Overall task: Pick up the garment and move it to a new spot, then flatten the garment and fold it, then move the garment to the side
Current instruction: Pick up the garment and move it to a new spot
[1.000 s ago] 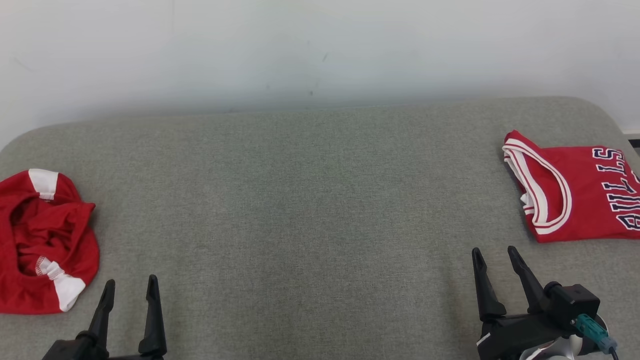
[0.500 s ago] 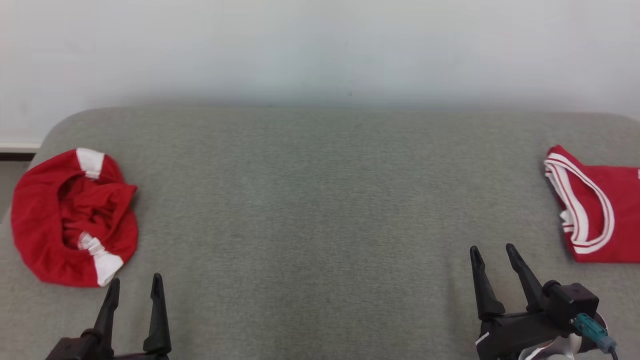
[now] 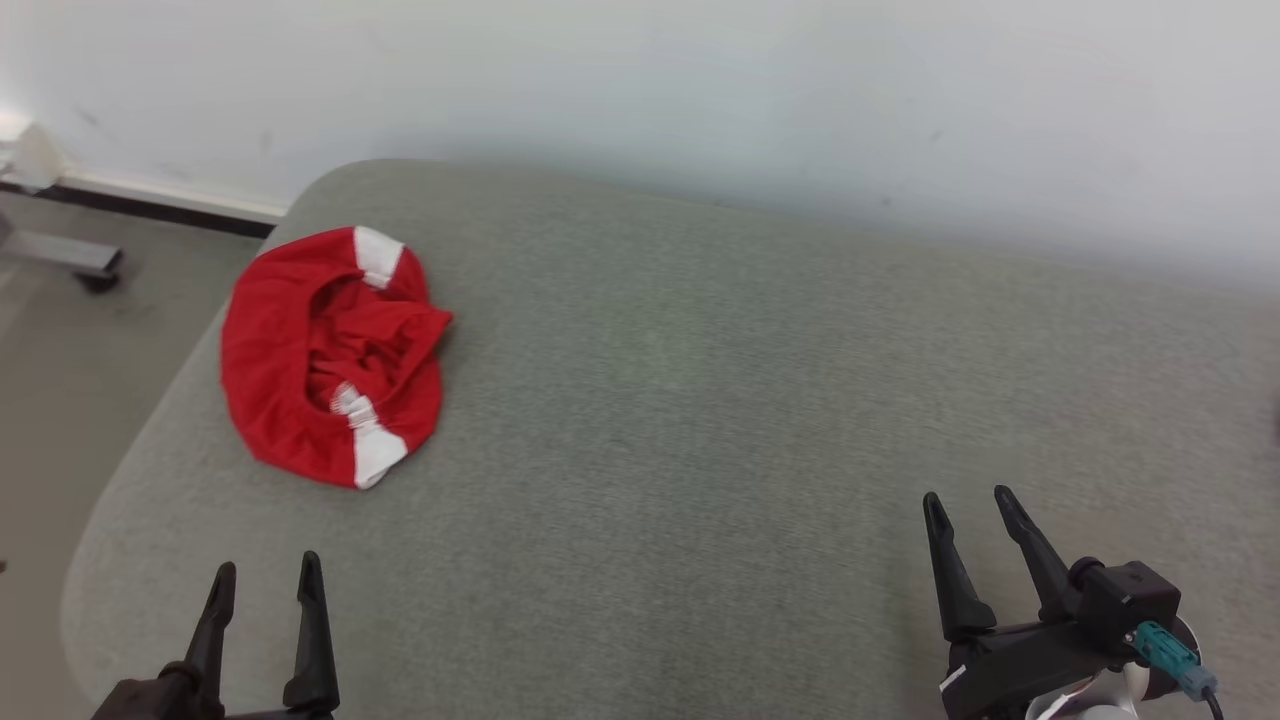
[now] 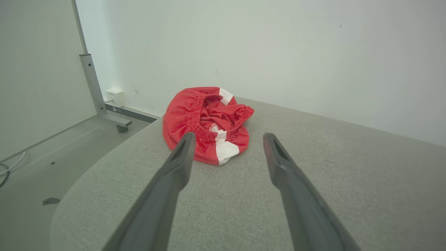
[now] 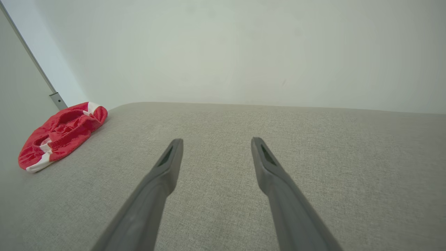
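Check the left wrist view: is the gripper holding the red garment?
No, the left gripper is open and empty, and the garment lies crumpled on the grey surface beyond it.

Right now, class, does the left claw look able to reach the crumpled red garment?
Likely yes: the left claw stands open, pointing toward the red garment, with just bare grey padding between them.

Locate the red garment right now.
The crumpled red garment lies in the head view's upper left, on the robot's left, near the rounded left end of the grey padded surface, close to the wall.
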Controlling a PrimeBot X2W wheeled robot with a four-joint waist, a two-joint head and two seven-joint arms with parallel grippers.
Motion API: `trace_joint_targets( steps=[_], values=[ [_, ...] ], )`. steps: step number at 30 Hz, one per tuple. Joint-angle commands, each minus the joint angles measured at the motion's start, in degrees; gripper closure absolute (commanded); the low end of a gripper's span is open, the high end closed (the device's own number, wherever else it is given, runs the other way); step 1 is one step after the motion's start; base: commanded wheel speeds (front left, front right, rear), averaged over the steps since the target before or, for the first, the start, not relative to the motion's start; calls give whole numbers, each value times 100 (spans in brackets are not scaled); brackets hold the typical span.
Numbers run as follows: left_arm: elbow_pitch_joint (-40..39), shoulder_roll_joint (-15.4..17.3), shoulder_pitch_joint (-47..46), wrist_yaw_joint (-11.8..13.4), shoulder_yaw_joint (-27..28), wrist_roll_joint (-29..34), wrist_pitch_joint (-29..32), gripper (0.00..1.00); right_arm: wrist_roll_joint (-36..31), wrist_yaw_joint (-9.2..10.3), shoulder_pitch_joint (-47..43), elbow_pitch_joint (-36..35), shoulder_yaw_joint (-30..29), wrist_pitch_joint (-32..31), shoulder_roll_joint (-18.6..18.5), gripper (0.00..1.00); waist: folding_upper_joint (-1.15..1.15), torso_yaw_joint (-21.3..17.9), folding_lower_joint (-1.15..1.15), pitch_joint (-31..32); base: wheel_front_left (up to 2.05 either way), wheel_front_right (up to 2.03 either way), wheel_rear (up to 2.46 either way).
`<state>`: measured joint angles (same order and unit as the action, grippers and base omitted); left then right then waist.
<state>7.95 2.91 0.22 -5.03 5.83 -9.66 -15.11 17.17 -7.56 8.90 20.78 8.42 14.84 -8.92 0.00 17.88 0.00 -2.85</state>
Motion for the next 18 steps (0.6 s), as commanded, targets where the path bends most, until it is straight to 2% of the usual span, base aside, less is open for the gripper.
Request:
trace_joint_targets(
  steps=[1,9,18],
  values=[
    [1,-2,38,23,21,19,-3,0,45,17,-27,5,3,10,-18,0,0,446,0,6,0,0,0],
    [-12,-3,148,57,32,-35,-3,0,33,17,-81,40,20,3,26,0,0,879,0,43,0,0,0],
    [-51,-1,180,126,-6,-76,-3,0,-2,17,-101,0,26,-48,19,0,0,1086,0,29,0,0,0]
  ],
)
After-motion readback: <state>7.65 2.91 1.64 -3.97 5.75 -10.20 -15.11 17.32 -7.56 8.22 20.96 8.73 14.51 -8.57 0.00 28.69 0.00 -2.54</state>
